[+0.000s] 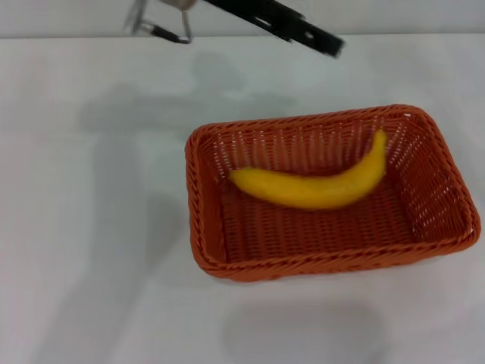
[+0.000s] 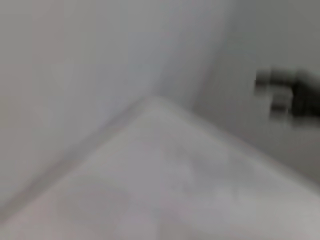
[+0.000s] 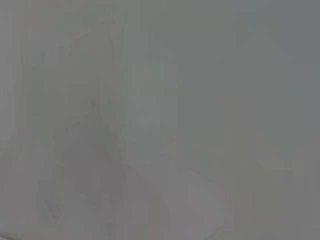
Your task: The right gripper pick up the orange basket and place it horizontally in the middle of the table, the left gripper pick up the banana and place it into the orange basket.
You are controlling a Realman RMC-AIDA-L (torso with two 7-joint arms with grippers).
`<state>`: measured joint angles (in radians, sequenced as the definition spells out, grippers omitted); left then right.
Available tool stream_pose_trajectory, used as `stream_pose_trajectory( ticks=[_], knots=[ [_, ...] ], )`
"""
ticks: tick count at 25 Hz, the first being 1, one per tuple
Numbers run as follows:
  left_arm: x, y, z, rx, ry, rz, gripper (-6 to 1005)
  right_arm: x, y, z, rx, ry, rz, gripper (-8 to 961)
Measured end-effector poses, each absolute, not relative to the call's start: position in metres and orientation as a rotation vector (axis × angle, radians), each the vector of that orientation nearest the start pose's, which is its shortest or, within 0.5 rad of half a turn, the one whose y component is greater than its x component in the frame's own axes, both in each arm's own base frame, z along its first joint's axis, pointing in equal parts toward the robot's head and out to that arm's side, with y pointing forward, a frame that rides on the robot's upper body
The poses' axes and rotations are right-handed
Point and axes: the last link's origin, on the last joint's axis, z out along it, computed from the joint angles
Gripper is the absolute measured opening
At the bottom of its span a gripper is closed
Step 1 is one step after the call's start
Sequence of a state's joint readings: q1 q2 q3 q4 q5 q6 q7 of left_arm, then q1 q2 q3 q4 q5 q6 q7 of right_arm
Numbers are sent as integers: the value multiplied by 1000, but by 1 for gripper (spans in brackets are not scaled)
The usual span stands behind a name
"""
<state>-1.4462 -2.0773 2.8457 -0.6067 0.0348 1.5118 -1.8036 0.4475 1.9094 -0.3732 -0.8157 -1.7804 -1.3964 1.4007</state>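
Observation:
The orange basket [image 1: 327, 254] lies lengthwise on the white table [image 1: 91, 227], a little right of the middle. Inside it, the yellow banana [image 1: 318, 187] rests on the woven floor, curving from the left-centre up to the far right corner. A black gripper that I take for the left gripper [image 1: 322, 39] hangs high over the table's far side, above and behind the basket and apart from it, with a silver cable loop [image 1: 161, 30] beside it. Nothing is between its fingers. The right gripper is out of view.
The left wrist view shows a corner of the table [image 2: 175, 185] against grey walls, with a blurred dark object [image 2: 290, 97] on one wall. Only plain grey fills the right wrist view. A soft arm shadow [image 1: 129, 121] falls on the table left of the basket.

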Motion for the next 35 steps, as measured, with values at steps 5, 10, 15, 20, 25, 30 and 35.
stream_pose_trajectory(
  ticks=[5,10,15,20,25,30,35],
  knots=[
    [-113,450,24,-2642,-634,-819,879,317,351,163,-1954,392,740,770],
    [-191,421,57,-2318,-524,-1064,879,316,346,143,-1890,366,857,770],
    [-264,373,78,-2029,-488,-1111,879,317,341,122,-1831,368,973,770],
    [-322,319,85,-1760,-536,-1123,879,318,323,105,-1706,263,1051,770],
    [-363,250,75,-1523,-488,-1035,879,333,314,94,-1610,331,1031,770],
    [-378,215,70,-1413,-513,-997,879,342,312,81,-1603,371,958,770],
    [-383,203,68,-1333,-511,-967,879,345,309,75,-1580,364,924,770]
  ],
)
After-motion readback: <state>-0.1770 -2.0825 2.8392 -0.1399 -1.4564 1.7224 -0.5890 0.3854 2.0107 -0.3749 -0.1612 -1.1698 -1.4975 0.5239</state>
